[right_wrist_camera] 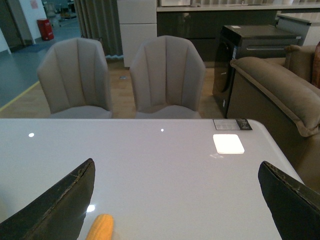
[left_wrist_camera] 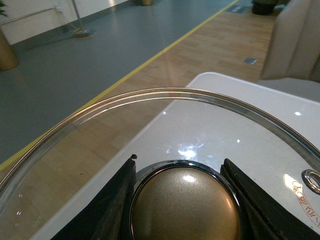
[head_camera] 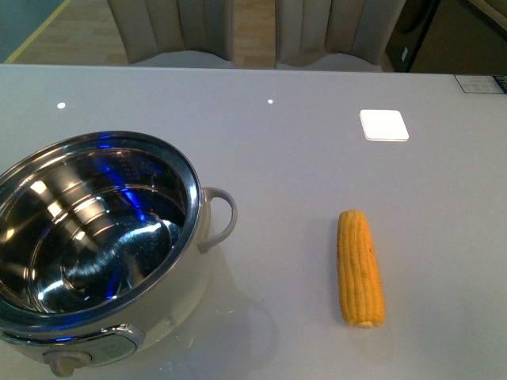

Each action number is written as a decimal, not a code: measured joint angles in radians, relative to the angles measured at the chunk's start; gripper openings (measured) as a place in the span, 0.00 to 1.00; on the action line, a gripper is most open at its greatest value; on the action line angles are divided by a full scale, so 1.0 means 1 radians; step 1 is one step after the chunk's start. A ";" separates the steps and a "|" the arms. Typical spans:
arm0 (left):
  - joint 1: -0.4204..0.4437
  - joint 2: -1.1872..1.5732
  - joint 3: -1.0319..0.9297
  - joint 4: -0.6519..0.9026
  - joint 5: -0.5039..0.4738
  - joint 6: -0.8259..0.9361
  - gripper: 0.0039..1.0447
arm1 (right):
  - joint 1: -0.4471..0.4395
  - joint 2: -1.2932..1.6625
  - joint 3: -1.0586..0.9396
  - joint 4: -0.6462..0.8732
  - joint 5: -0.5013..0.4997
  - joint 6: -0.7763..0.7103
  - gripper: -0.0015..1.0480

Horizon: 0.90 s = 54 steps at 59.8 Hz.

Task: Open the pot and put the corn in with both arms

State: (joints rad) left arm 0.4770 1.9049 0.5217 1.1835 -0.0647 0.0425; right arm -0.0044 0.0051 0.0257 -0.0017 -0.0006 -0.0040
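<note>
Plainly, the lid is already off: the pot (head_camera: 186,291) sits open at the near left of the tabletop (head_camera: 301,158), its steel bowl bare. In the left wrist view the left pincer (left_wrist_camera: 179,161) is clenched on the bronze knob (left_wrist_camera: 185,207) of the glass lid (left_wrist_camera: 200,122), with a black finger pressed to each side of it. The lid is held up over the table's edge and the floor beyond. What matters now is the corn (head_camera: 360,267). It lies flat on the tabletop to the right of the pot and well apart from it. Its long axis runs nearly straight away from the robot, with the far tip leaning slightly left. That puts it on the right arm's side, and I'd say the right arm should fetch it. The right pincer (right_wrist_camera: 176,164) hangs released, its fingers spread wide and gripping nothing. One end of the cob shows between them at the very edge of that view, closer to one finger than the other. By my reckoning the arm has to move over the cob's middle and close across its width, not along its length.
</note>
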 joint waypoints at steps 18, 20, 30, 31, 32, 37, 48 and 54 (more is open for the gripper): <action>0.026 0.290 0.131 0.113 0.019 -0.032 0.42 | 0.000 0.000 0.000 0.000 0.000 0.000 0.91; 0.026 0.312 0.144 0.121 0.027 -0.037 0.42 | 0.000 0.000 0.000 0.000 0.000 0.000 0.91; 0.033 0.432 0.227 0.143 0.034 -0.064 0.42 | 0.000 0.000 0.000 0.000 0.000 0.000 0.91; 0.034 0.439 0.232 0.144 0.034 -0.066 0.42 | 0.000 0.000 0.000 0.000 0.000 0.000 0.91; 0.036 0.452 0.240 0.145 0.035 -0.068 0.42 | 0.000 0.000 0.000 0.000 0.000 0.000 0.91; 0.045 0.502 0.276 0.151 0.039 -0.068 0.42 | 0.000 0.000 0.000 0.000 0.000 0.000 0.91; 0.065 0.595 0.335 0.177 0.046 -0.061 0.42 | 0.000 0.000 0.000 0.000 0.000 0.000 0.91; 0.072 0.634 0.359 0.192 0.048 -0.051 0.42 | 0.000 0.000 0.000 0.000 0.000 0.000 0.91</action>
State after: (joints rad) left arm 0.5488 2.5389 0.8810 1.3758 -0.0170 -0.0082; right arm -0.0044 0.0051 0.0257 -0.0017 -0.0006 -0.0040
